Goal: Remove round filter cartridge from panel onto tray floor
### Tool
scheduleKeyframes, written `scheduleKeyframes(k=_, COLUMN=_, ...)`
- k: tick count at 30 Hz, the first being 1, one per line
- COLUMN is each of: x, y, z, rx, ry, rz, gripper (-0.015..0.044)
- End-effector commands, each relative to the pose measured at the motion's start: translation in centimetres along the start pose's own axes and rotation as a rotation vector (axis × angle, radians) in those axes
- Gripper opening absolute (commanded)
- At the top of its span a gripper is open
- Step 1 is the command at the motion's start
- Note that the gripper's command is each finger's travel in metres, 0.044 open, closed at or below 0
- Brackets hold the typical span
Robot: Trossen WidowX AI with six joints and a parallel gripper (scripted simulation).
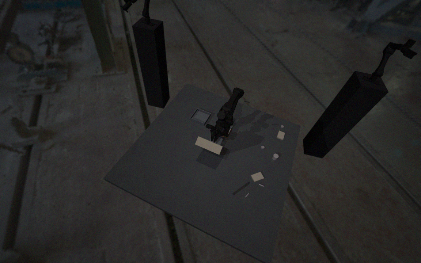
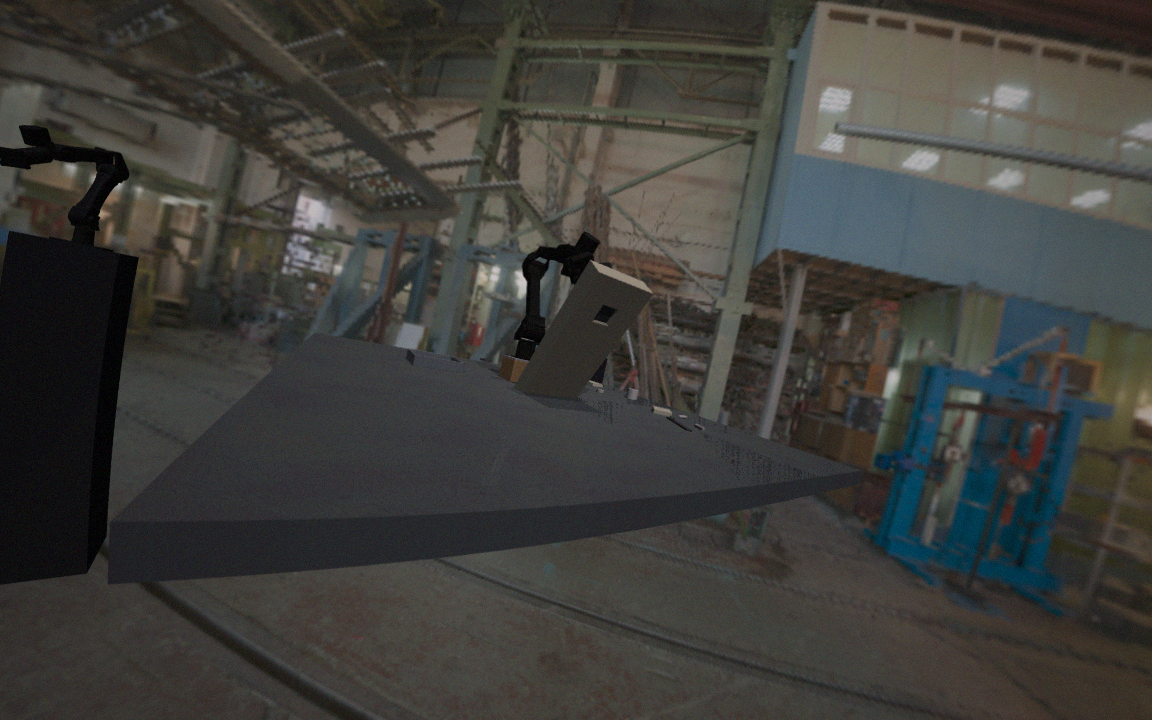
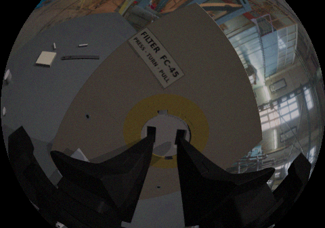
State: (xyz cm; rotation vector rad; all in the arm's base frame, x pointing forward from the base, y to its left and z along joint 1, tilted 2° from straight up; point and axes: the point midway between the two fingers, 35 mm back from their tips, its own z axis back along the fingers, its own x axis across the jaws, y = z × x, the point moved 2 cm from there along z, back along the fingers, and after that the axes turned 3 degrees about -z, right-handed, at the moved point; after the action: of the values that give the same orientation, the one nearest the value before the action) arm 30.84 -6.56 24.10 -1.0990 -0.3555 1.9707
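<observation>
A: Looking thru the wrist cam, what's up front?

B: Beige service panel [image 3: 212, 79], tilted, w/ a label reading "FILTER FC-45". Yellow ring [image 3: 135, 122] on it; pale round filter cartridge [image 3: 166, 130] sits inside the ring, in the panel.

A: And the gripper [image 3: 165, 132]?

B: Partly closed, fingers narrow. Both fingertips sit at the two slots on the cartridge face, prob. inside them, though that's hard to confirm at this angle. Nothing is pinched between them.

A: Top view?

B: Dim. Arm [image 1: 226, 112] leans over the panel on a grey table [image 1: 173, 183]. Small grey tray [image 1: 193, 115] lies just beside the arm.
</observation>
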Motion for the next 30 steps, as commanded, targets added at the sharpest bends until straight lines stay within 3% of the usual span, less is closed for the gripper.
scheduleKeyframes(k=1, x=-0.05, y=-0.01, z=-0.03, rx=0.002, ry=0.001, rz=0.0, gripper=0.0103)
scheduleKeyframes(k=30, x=0.01, y=0.08, z=-0.64, rx=0.002, ry=0.002, rz=0.0, gripper=0.0103)
